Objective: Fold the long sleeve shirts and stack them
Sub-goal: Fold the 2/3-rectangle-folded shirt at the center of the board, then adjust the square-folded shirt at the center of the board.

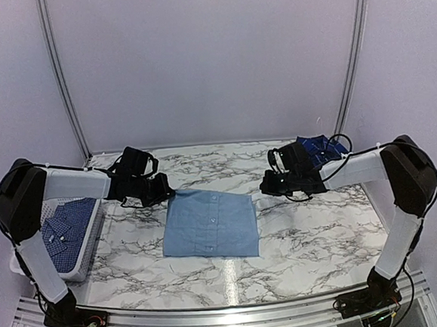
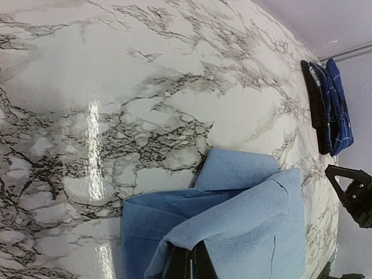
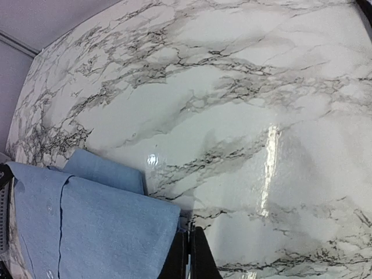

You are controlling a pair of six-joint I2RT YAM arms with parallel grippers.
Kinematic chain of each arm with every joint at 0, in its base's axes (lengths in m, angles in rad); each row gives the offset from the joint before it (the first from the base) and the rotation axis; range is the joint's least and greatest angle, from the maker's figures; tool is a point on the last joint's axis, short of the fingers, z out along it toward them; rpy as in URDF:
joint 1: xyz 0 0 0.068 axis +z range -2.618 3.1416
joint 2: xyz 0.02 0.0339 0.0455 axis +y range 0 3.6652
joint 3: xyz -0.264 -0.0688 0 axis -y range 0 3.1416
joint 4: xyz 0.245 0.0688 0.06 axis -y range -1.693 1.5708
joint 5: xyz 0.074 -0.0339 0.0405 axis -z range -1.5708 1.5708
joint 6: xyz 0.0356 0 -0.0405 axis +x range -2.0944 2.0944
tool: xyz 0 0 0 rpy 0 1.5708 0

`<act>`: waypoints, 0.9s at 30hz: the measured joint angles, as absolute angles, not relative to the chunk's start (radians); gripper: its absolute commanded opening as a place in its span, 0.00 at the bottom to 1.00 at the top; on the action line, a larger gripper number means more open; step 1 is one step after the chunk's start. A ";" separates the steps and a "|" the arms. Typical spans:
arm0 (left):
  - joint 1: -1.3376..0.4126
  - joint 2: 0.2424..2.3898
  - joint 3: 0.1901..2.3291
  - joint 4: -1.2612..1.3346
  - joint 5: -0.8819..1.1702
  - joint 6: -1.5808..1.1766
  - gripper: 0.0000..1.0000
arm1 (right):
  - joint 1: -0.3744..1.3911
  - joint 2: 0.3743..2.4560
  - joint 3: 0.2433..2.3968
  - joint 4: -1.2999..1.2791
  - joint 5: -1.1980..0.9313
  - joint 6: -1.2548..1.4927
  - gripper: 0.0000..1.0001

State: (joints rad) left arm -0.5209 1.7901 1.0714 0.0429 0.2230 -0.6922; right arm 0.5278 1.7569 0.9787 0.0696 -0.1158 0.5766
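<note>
At table (image 1: 315, 232) ctr, light blue shirt (image 1: 210, 225) is laid folded, far-L corner pinched by closed L gripper (image 1: 165, 192). R gripper (image 1: 266, 185) is closed at far-R corner; grip can't be told. Plaid shirt (image 1: 320, 149) is seen far R, check shirt (image 1: 66, 225) in basket (image 1: 89, 253) at L.

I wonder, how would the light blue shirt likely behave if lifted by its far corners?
The light blue shirt would probably sag and unfold, since it is thin layered cloth whose edge curls up in the left wrist view. It looks light for its size. On the glossy marble table it would likely slide easily if pushed.
</note>
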 measured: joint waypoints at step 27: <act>-0.471 2.025 1.372 -0.069 0.242 -0.558 0.30 | 0.574 1.893 1.139 -0.038 -0.123 0.488 0.40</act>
